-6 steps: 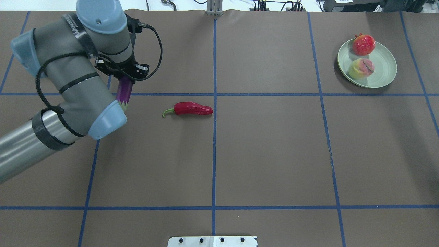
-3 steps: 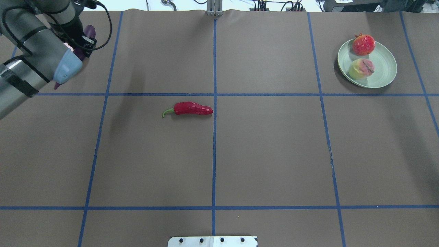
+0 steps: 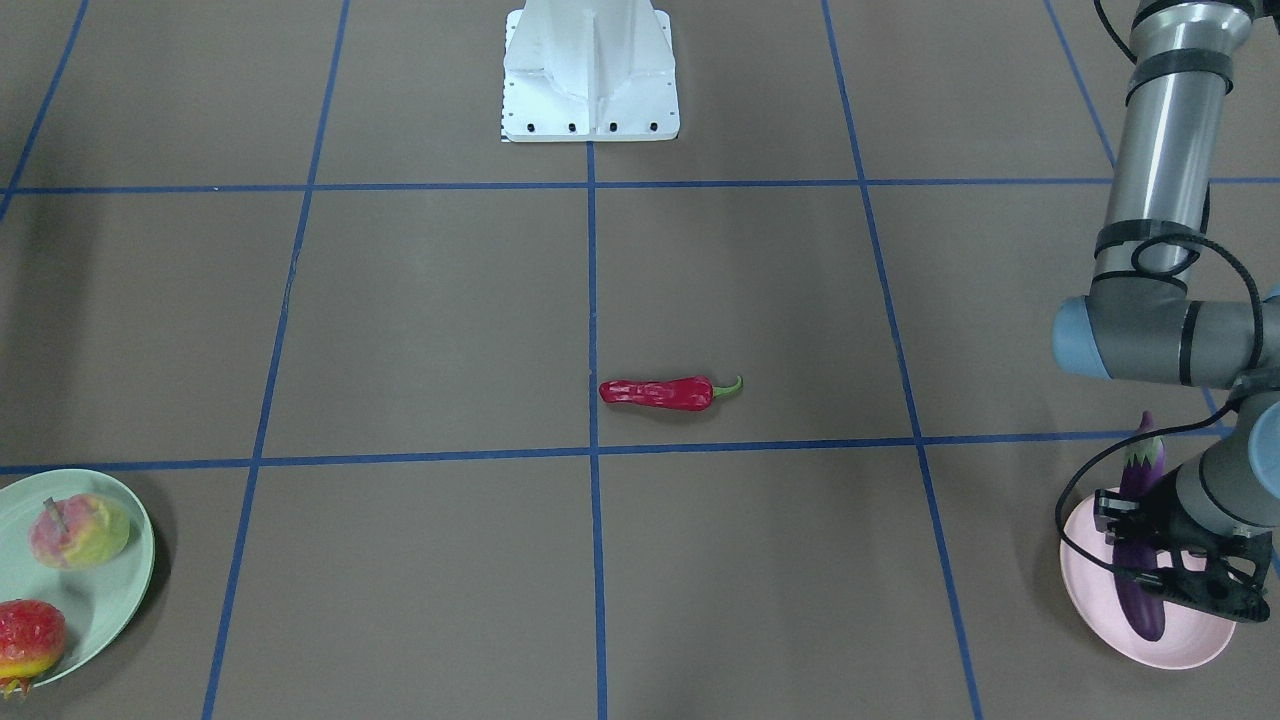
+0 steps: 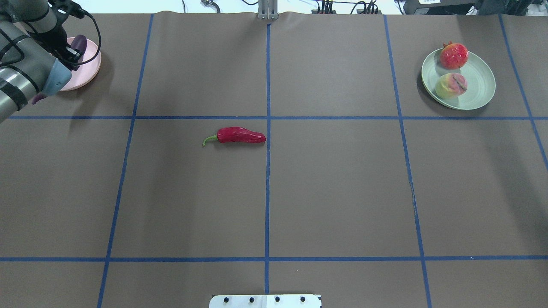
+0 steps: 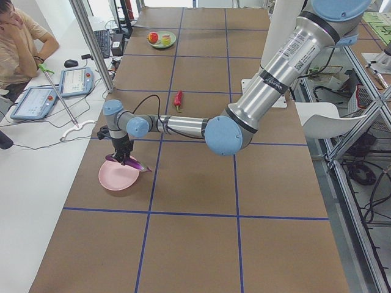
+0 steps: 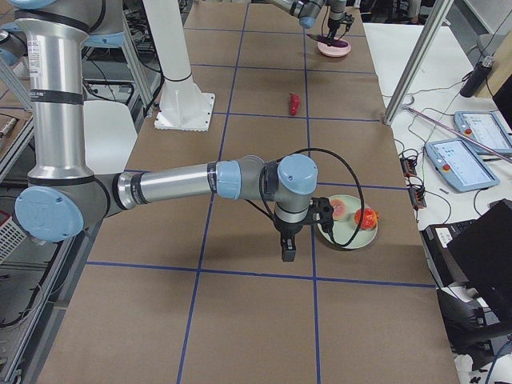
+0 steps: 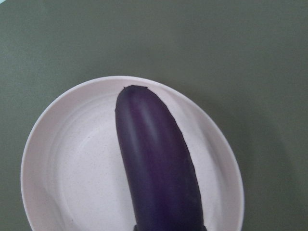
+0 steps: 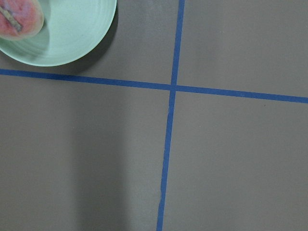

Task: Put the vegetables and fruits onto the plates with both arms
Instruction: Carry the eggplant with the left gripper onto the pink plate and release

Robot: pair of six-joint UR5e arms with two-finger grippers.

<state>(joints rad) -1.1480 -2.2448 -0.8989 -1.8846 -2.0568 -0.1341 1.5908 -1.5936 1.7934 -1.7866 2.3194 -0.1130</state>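
My left gripper (image 3: 1145, 555) is shut on the purple eggplant (image 3: 1142, 610). It holds the eggplant tilted just over the pale pink plate (image 3: 1190, 650) at the table's far left corner. In the left wrist view the eggplant (image 7: 154, 163) stretches across the pink plate (image 7: 72, 183). The red chili pepper (image 4: 239, 135) lies alone near the table's middle. The peach (image 4: 450, 85) and the bumpy red fruit (image 4: 454, 55) sit on the mint green plate (image 4: 481, 92). My right gripper (image 6: 287, 252) hangs near that plate, seen only from the side; I cannot tell its state.
The white robot base (image 3: 590, 70) stands at the table's near edge. Blue tape lines (image 4: 267, 171) grid the brown table. A person (image 5: 18, 43) sits beyond the table's end, beside tablets and a metal post (image 5: 91, 43).
My left arm has swung from beside the chili to the far left, carrying the eggplant. It now holds it over the pink plate, which has come into view.
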